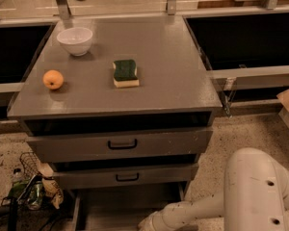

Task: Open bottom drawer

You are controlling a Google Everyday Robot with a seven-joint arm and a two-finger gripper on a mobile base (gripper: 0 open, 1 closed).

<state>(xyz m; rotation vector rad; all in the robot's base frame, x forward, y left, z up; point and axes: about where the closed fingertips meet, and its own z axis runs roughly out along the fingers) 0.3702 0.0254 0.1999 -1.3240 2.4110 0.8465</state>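
The grey cabinet has three drawers. The bottom drawer (pixel 127 208) stands pulled out at the foot of the cabinet, below the two grey fronts. I see its dark inside and its left side wall, while its front lies below the picture's edge. My white arm (pixel 260 191) comes in from the lower right and reaches left over the drawer. The gripper (pixel 148 223) is at the bottom edge, above the drawer's front part, and is mostly cut off.
The top drawer front (pixel 120 146) and the middle drawer front (pixel 125 177) each carry a black handle. On the cabinet top (pixel 173 61) sit a white bowl (pixel 74 40), an orange (pixel 53 79) and a green-and-yellow sponge (pixel 125 73). Bottles, a wire basket and cables (pixel 29 191) clutter the floor at left.
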